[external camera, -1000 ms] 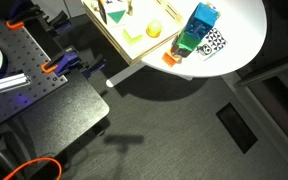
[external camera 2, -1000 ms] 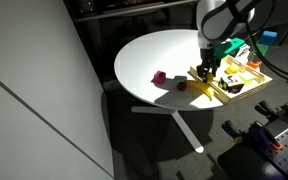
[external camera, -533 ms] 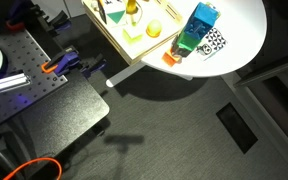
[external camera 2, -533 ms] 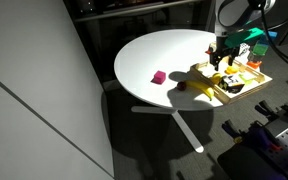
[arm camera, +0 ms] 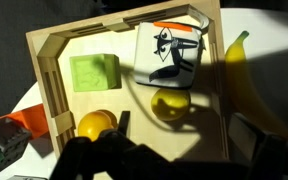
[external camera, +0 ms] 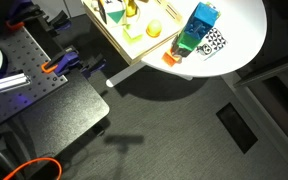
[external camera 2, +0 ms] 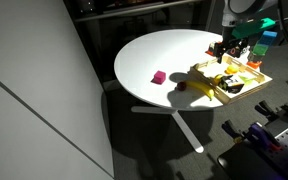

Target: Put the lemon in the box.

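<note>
Just beyond the claw [arm camera: 174, 162], the lemon [arm camera: 171, 103] inside the box [arm camera: 42, 75].

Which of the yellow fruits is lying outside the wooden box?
The banana, the long curved one on the table beside the box rim; both round yellow fruits sit inside it.

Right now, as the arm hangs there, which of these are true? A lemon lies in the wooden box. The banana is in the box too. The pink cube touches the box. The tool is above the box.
1. A lemon lies in the box: true, beside a white block.
2. The banana is in the box: false. It lies on the table, outside the rim.
3. The pink cube touches the box: false. It sits alone, well apart.
4. The tool is above the box: true.
</note>
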`<state>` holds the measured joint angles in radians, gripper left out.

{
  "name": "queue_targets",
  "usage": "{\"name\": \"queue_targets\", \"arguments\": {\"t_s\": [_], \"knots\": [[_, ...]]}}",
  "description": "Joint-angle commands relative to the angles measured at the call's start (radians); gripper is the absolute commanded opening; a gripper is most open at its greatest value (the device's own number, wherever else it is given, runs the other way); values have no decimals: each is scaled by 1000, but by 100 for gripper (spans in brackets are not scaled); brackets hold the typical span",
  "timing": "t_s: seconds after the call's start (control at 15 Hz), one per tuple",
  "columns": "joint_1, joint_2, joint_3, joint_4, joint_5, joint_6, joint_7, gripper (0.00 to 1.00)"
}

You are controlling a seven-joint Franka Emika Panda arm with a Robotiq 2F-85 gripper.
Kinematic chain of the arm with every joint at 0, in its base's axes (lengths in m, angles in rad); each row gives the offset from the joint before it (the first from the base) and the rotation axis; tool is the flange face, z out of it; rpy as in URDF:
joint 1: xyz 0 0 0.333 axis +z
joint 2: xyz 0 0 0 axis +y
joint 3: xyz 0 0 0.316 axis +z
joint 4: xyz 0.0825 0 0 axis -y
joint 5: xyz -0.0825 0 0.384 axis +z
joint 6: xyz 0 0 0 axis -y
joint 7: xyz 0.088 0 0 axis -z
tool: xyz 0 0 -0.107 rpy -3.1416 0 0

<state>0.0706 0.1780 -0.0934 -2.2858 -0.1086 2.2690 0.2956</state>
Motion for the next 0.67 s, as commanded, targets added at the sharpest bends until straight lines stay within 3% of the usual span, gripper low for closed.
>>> {"name": "queue_targets", "arguments": {"t_s": [0.0, 0.4, 0.6], "knots": [[-12, -109, 39, -48, 36, -98, -6, 100], [-13, -218, 89, -56, 136, -283, -71, 100], [-9, -281, 107, -73, 124, -300, -106, 100]]}}
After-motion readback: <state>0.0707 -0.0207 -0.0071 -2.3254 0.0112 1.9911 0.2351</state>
